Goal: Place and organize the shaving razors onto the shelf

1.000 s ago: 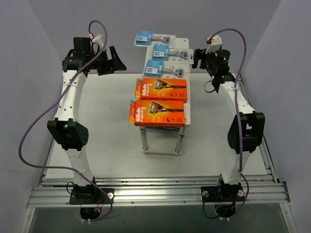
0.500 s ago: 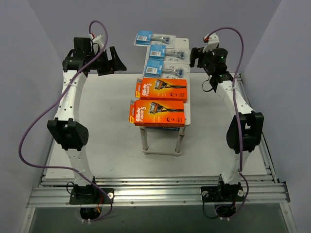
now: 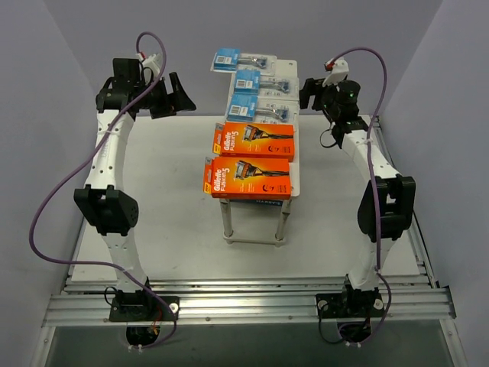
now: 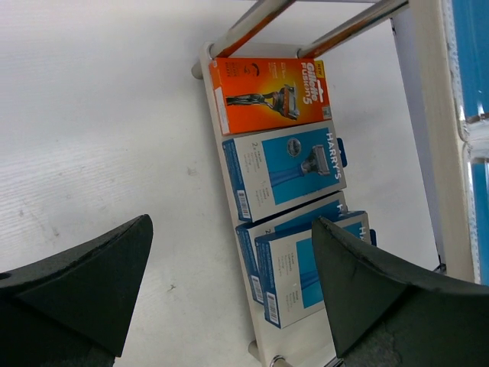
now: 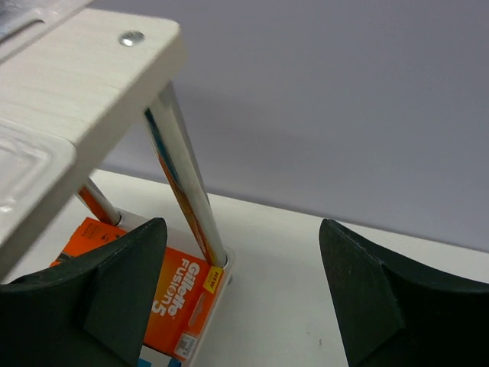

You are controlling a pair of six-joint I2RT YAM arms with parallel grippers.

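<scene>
The shelf (image 3: 296, 172) stands mid-table. Its pale top holds three clear blister packs with blue cards (image 3: 263, 82) at the far end and two orange boxes (image 3: 254, 141) at the near end. The left wrist view shows the lower tier (image 4: 229, 191) with one orange box (image 4: 267, 93) and three blue-and-white boxes (image 4: 286, 172). My left gripper (image 3: 174, 98) is open and empty, raised left of the shelf's far end. My right gripper (image 3: 307, 92) is open and empty, just right of the far end. The right wrist view shows the lower orange box (image 5: 168, 298).
A metal shelf leg (image 5: 183, 176) runs down between my right fingers (image 5: 382, 298) and the shelf top's corner (image 5: 84, 76). Grey walls close in the table at the back and both sides. A metal rail (image 3: 244, 302) runs along the near edge.
Both grippers shifted only slightly: the left a little to the left, the right a little down. The packs have not moved.
</scene>
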